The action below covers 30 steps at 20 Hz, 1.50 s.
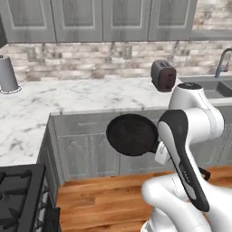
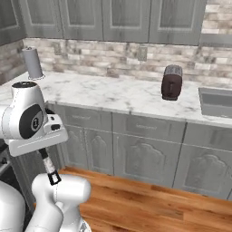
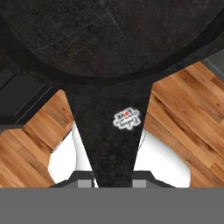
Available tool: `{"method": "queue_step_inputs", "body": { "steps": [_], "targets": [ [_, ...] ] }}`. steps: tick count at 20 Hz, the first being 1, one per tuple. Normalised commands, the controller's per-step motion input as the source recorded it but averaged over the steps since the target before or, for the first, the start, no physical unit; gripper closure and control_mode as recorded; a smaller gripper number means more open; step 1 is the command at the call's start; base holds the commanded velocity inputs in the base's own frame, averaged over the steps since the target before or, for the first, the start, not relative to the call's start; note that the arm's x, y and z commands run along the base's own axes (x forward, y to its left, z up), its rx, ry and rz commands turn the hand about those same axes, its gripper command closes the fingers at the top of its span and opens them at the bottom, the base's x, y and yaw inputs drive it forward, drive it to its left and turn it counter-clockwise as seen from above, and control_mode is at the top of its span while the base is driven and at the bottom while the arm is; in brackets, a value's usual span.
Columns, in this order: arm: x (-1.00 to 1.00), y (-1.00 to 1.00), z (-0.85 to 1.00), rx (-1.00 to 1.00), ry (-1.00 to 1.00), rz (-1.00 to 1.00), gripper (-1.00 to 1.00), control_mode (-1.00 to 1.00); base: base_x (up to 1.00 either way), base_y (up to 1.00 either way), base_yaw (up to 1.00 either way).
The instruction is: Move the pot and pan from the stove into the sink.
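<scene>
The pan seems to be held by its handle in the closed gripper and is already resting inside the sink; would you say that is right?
Not quite. The pan is held by its handle in the closed gripper, but it is not in the sink: the left base view shows it in the air, in front of the cabinets and above the wooden floor, left of the sink.

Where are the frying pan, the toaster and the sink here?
frying pan [image 1: 132, 134], left base view, middle of its round black body.
toaster [image 2: 171, 82], right base view, its dark front face.
sink [image 2: 216, 102], right base view, inside of the grey basin.
</scene>
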Motion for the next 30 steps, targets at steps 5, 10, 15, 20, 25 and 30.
{"method": "queue_step_inputs", "body": {
  "steps": [5, 10, 15, 20, 25, 30],
  "targets": [
    [0.0, 0.0, 0.0, 0.0, 0.0, 0.0, 1.0, 1.0, 0.0, -0.1, -0.06],
    [0.0, 0.0, 0.0, 0.0, 0.0, 0.0, 1.0, 1.0, 0.65, 0.02, -0.05],
    [0.0, 0.0, 0.0, 0.0, 0.0, 0.0, 1.0, 1.0, 0.74, 0.04, -0.06],
    [0.0, 0.0, 0.0, 0.0, 0.0, 0.0, 1.0, 1.0, 0.62, 0.09, -0.07],
    [0.0, 0.0, 0.0, 0.0, 0.0, 0.0, 1.0, 1.0, 0.04, 0.0, 0.0],
    [0.0, 0.0, 0.0, 0.0, 0.0, 0.0, 1.0, 1.0, 0.05, -0.51, 0.0]
  ]
}}
